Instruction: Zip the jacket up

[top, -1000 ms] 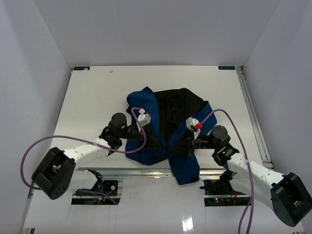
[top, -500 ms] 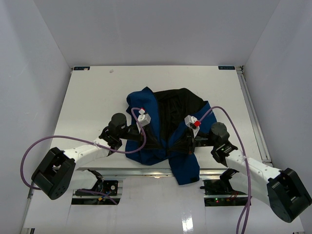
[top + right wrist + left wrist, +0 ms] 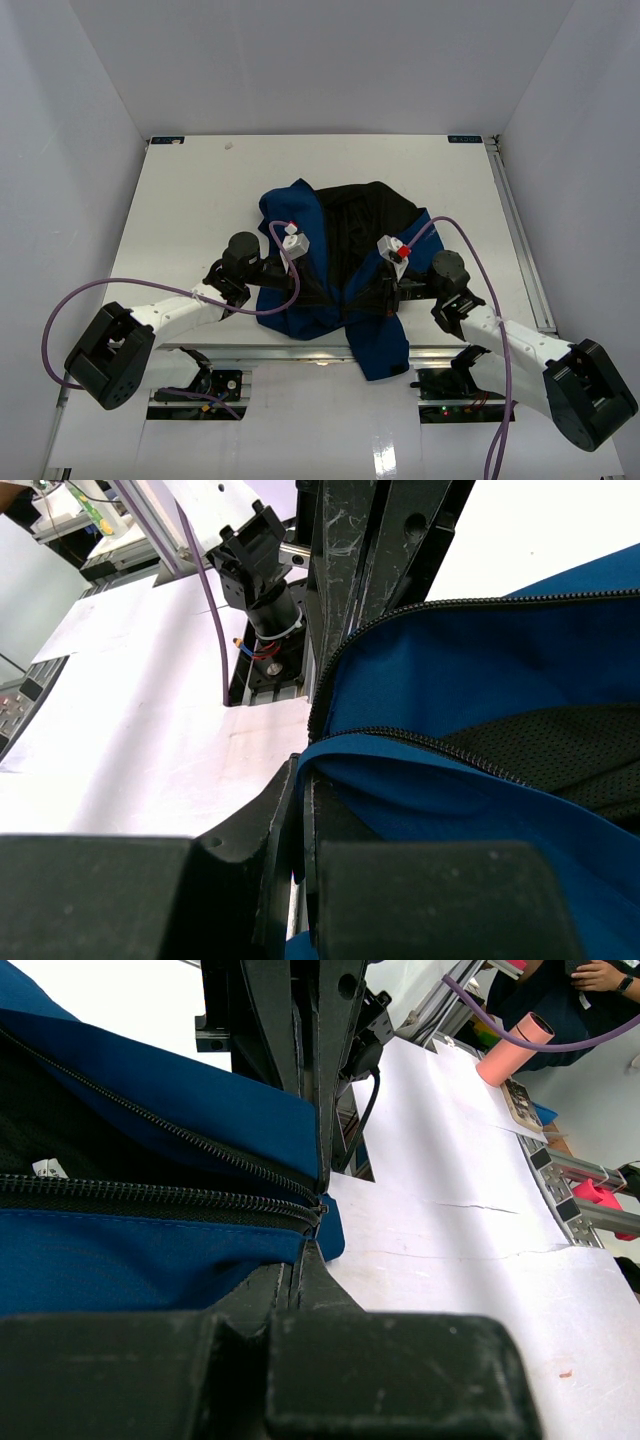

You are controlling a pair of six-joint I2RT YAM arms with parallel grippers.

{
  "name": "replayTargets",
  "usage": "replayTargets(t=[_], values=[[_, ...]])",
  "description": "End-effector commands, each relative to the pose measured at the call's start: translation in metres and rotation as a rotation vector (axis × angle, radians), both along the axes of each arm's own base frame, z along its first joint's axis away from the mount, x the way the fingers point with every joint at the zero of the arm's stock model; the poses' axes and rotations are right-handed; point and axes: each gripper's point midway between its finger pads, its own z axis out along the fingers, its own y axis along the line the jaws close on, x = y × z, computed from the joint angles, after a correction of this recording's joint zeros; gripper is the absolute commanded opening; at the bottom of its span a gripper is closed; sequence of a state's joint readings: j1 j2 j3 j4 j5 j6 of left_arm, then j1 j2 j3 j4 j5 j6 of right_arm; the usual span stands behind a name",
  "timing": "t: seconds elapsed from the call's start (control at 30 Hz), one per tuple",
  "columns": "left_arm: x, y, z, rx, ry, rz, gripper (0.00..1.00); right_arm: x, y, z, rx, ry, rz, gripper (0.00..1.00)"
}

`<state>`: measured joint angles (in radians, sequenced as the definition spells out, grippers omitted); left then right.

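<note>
The royal-blue jacket [image 3: 385, 345] lies crumpled at the table's middle, its black lining [image 3: 365, 220] facing up. One blue flap hangs over the near edge. My left gripper [image 3: 310, 292] is shut on the jacket's hem corner. In the left wrist view, its fingertips [image 3: 305, 1250] pinch the fabric right at the end of the dark zipper [image 3: 150, 1190], and a small white label [image 3: 47, 1168] shows inside. My right gripper [image 3: 372, 292] is shut on the opposite front edge. In the right wrist view, its jaws [image 3: 303, 770] clamp blue fabric beside the zipper teeth [image 3: 440, 742].
White walls enclose the table on three sides. A metal rail [image 3: 300, 352] runs along the near edge under the jacket flap. Purple cables [image 3: 480, 260] loop off both wrists. A pink tumbler stands on a bench beyond the table.
</note>
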<state>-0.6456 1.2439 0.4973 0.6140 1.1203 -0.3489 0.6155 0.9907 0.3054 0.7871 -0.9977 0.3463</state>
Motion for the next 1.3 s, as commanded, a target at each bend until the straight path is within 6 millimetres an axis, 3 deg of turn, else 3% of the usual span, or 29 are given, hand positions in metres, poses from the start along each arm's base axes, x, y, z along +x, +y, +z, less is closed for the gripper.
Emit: replayTargets(t=[0.0,1.27], values=[[-0.009,0.001,0.012,-0.039,-0.056,-0.043,0.0,0.003,0.004,0.025,0.058,-0.072,0.017,0.08],[-0.008,-0.002,0.008,-0.019,-0.054,-0.038,0.0,0.011,0.011,0.033,0.06,-0.034,-0.014,0.08]])
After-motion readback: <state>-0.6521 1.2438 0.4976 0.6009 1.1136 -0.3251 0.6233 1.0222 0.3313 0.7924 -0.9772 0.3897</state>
